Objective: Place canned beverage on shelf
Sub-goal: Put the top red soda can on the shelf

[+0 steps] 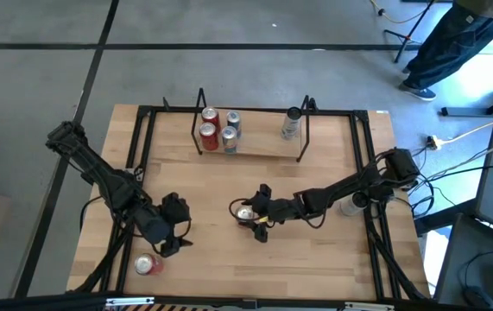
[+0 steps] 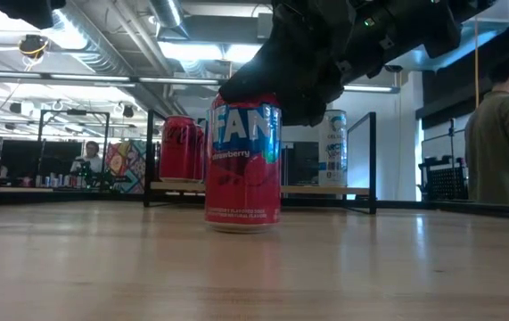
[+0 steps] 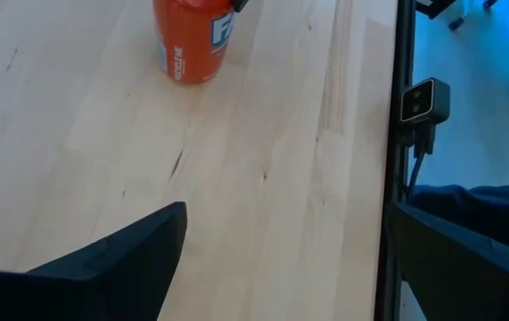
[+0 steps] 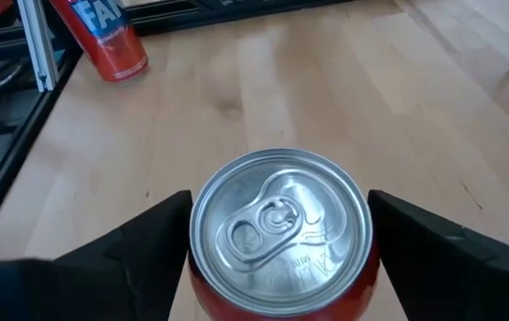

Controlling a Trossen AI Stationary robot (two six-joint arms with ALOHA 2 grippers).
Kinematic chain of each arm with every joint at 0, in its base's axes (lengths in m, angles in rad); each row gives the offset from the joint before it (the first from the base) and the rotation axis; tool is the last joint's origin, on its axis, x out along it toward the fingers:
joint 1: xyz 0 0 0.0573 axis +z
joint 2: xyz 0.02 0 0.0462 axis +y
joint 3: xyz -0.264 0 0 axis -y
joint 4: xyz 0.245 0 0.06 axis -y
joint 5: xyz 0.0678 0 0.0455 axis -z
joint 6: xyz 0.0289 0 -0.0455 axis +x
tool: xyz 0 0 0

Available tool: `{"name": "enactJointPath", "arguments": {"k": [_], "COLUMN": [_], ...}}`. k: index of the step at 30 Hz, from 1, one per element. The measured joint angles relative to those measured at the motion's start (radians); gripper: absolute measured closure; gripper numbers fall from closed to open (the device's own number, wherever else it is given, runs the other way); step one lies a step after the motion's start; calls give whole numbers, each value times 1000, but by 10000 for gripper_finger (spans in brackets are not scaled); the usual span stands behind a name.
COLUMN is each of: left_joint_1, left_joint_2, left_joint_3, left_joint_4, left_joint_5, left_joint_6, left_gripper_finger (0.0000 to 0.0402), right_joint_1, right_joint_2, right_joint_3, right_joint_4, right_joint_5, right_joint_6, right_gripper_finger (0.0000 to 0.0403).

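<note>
I have the right claw spread around an upright red can mid-surface, not visibly clamped; left claw spread, idle.

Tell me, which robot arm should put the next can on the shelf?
The right one, probably. The right gripper already has its fingers on both sides of a red can mid-table, in front of the shelf. The left gripper hangs open near the front edge, by another red can, farther away.

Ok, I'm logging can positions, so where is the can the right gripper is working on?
In the high view the can stands upright mid-table, in front of the shelf, between the right gripper's fingers. The left gripper waits near another can.
</note>
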Motion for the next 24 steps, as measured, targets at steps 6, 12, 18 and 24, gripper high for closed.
{"name": "enactJointPath", "arguments": {"k": [6, 12, 18, 24], "left_joint_1": [0, 0, 0, 0], "left_joint_2": [0, 0, 0, 0], "left_joint_3": [0, 0, 0, 0], "left_joint_4": [-1, -6, -13, -19], "left_joint_5": [0, 0, 0, 0], "left_joint_6": [0, 0, 0, 1], "left_gripper_finger": [30, 30, 30, 30], "right_joint_1": [0, 0, 0, 0], "right_joint_2": [5, 5, 14, 25], "right_joint_3": [-6, -5, -4, -4], "right_joint_4": [-28, -12, -6, 39], "right_joint_5": [30, 6, 11, 5], "right_joint_6": [-38, -30, -30, -25], "right_gripper_finger": [62, 35, 31, 31]}}
